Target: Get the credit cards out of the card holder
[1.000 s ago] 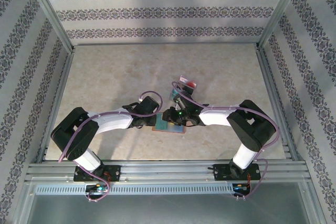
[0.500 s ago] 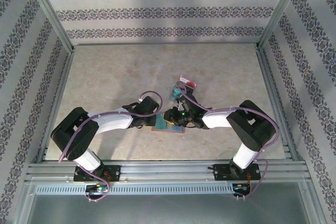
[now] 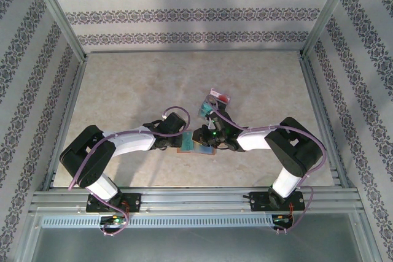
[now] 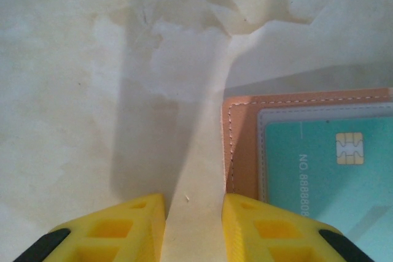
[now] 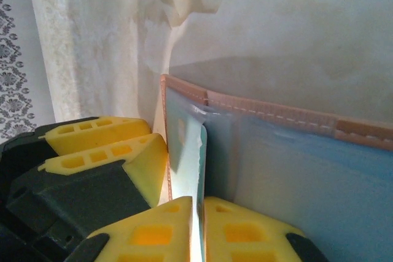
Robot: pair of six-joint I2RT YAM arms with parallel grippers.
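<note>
The card holder (image 3: 198, 148), brown-edged with grey-blue panels, lies open on the table between both grippers. My left gripper (image 4: 193, 204) is open over bare table, its right finger resting on the card holder's (image 4: 242, 145) left border. A teal credit card (image 4: 319, 157) with a chip sits in the pocket beside it. My right gripper (image 5: 199, 204) is shut on the edge of the teal credit card (image 5: 201, 151), which stands partly out of the card holder's (image 5: 295, 170) pocket. From above, the left gripper (image 3: 178, 142) and right gripper (image 3: 199, 137) almost meet over the holder.
A small clear tray (image 3: 216, 99) holding a red card stands just beyond the right gripper. The left gripper's yellow fingers (image 5: 123, 151) sit close to the right gripper's left side. Metal rails and patterned walls enclose the table.
The right gripper's jaws have closed onto the teal card and its wrist has shifted slightly. The left arm and the card holder have stayed put.
</note>
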